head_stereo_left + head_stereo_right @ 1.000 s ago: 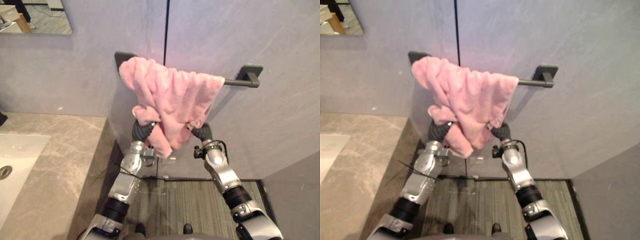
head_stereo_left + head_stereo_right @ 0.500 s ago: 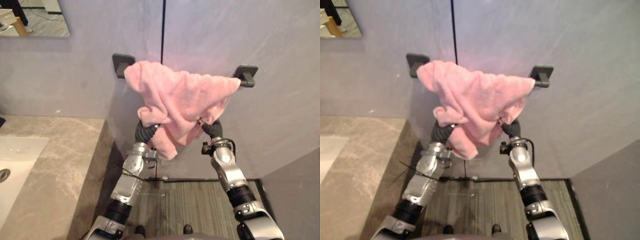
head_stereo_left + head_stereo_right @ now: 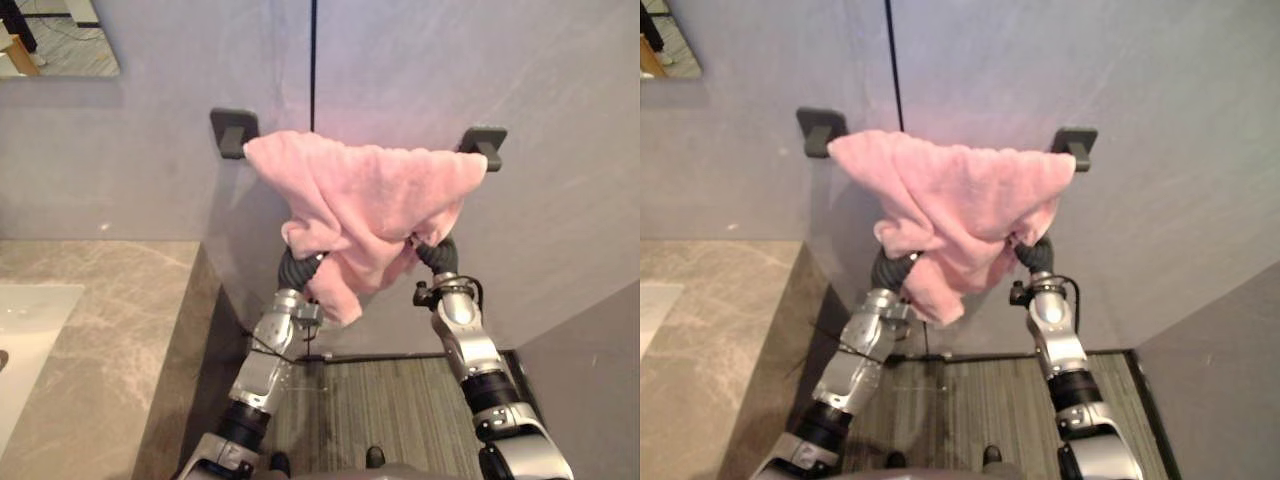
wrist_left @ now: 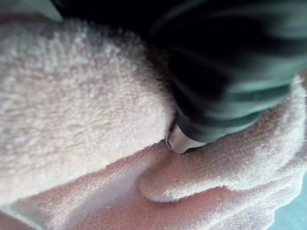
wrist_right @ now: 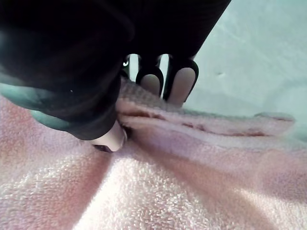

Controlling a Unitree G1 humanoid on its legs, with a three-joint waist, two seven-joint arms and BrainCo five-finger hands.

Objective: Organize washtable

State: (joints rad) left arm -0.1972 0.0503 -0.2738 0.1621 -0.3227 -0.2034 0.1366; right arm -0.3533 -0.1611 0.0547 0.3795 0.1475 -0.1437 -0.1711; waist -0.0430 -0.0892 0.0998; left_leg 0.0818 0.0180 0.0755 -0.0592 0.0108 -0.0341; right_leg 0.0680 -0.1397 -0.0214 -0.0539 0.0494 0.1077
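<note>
— Right robot hand pinches the pink towel near its edge, thumb on one face and fingers on the other; that grip we can read. Our left robot hand is buried in the folds below the rail, and it grips the towel there.

— Which step do we reckon we're on?

— Hanging the towel. It lies draped over the rail from bracket to bracket, but bunched into a lump below the rail's left half. So we judge the drape made and the tidying not yet done.

— And next?

— We'd need to let the cloth go without dragging it off the rail, or first draw the bunched part down flat. Any pull should run straight down from the rail, not out from it.

— Our arms?

— Both reach up from below the rail, forearms leaning toward each other, wrists bent up into the hanging cloth, one under each half of the rail.
</note>
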